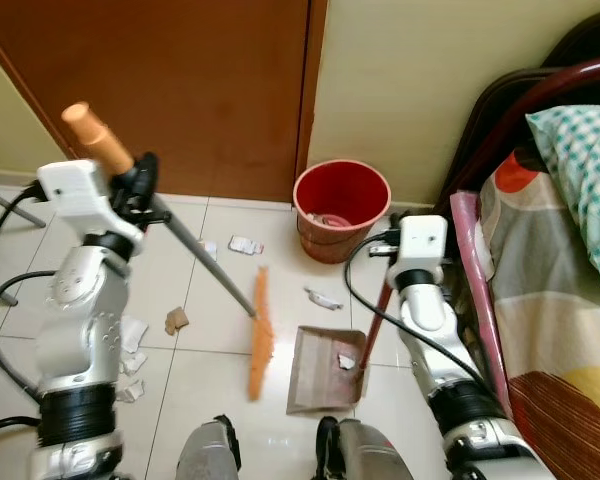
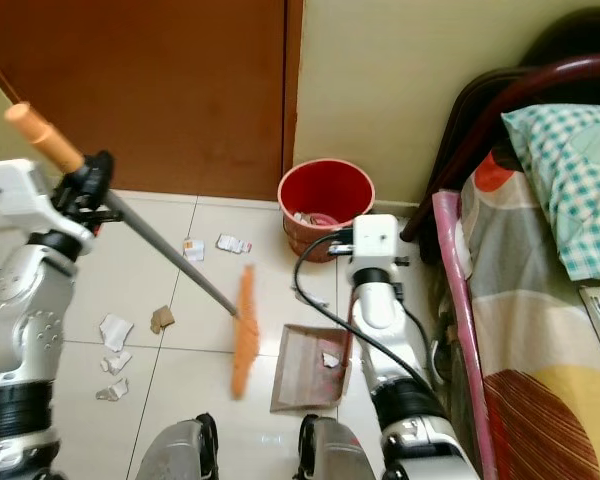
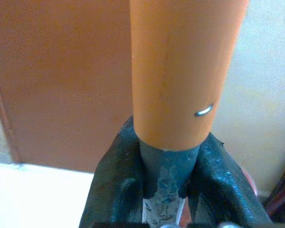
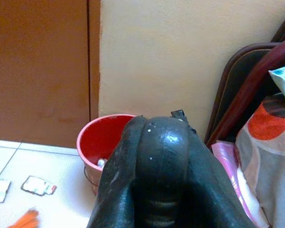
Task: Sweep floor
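My left jaws clamp the broom, its orange bristles left of the dustpan. My right jaws close around the dustpan's handle.

Soft even indoor light; broom head motion-blurred.

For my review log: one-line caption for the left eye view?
Left gripper holds an orange-bristled broom beside the brown dustpan held by the right gripper; paper scraps litter white tiles.
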{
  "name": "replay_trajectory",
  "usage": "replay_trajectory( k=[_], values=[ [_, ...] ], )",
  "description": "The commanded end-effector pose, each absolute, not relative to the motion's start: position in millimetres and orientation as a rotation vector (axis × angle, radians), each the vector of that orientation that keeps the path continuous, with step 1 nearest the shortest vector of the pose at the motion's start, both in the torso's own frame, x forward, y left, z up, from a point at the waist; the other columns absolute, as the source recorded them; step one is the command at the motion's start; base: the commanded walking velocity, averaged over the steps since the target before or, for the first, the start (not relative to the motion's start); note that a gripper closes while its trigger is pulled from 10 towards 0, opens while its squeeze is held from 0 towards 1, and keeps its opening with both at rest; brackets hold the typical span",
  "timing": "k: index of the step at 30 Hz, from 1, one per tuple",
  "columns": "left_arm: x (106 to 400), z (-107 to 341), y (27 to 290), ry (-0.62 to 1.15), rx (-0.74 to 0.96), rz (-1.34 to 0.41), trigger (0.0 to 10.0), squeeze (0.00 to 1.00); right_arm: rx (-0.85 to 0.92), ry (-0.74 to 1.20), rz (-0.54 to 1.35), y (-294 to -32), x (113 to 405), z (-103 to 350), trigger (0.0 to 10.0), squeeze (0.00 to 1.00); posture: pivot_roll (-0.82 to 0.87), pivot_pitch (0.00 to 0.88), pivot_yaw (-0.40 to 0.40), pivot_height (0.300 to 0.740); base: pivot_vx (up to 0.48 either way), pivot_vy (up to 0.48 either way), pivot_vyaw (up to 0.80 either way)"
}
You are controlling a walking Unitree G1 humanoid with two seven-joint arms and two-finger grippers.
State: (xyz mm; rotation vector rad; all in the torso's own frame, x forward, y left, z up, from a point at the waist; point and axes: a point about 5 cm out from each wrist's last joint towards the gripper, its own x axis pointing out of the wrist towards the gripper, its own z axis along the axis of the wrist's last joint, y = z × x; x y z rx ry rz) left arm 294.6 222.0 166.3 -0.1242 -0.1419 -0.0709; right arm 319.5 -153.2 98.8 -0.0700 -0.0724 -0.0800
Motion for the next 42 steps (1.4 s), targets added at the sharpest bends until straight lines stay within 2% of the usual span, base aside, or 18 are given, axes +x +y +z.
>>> replay_trajectory(
  k=[1,7,14,21,25,31,35,42],
  values=[
    [288.3,142.3,218.3,-0.048,-0.088,-0.107,10.0,0.0,-0.032,-0.093,-0.091,-161.1,317.2,106.6,10.0,0.0,0.06,0.126,-0.024,0.74,0.0,0.0,0.0],
    [271.7,95.9,203.7,0.085,0.008,-0.178,10.0,0.0,0.038,-0.151,-0.073,-166.1,315.8,133.7,10.0,0.0,0.03,0.118,-0.018,0.74,0.0,0.0,0.0],
    [270.1,85.4,189.1,0.103,0.021,-0.21,10.0,0.0,0.109,-0.203,-0.085,-166.0,322.8,165.7,10.0,0.0,0.02,0.114,-0.008,0.74,0.0,0.0,0.0],
    [274.0,82.6,183.4,0.094,0.026,-0.222,10.0,0.0,0.216,-0.282,-0.013,-148.8,335.9,209.6,10.0,0.0,0.02,0.105,-0.013,0.74,0.0,0.0,0.0],
    [273.4,80.2,181.9,0.1,0.027,-0.22,10.0,0.0,0.232,-0.333,0.007,-147.5,344.1,233.3,10.0,0.0,0.02,0.103,-0.016,0.74,0.0,0.0,0.0],
    [271.5,76.6,175.4,0.105,0.029,-0.234,10.0,0.0,0.203,-0.48,0.062,-149.3,357.1,278.7,10.0,0.0,0.02,0.099,-0.02,0.74,0.0,0.0,0.0],
    [272.2,76.6,173.7,0.103,0.027,-0.237,10.0,0.0,0.081,-0.621,0.117,-143.9,361.0,312.1,10.0,0.0,0.02,0.099,-0.02,0.74,0.0,0.0,0.0],
    [274.3,77.8,171.6,0.098,0.027,-0.239,10.0,0.0,-0.078,-0.769,0.094,-137.5,363.1,346.1,10.0,0.0,0.03,0.102,-0.02,0.74,0.0,0.0,0.0]
  ],
)
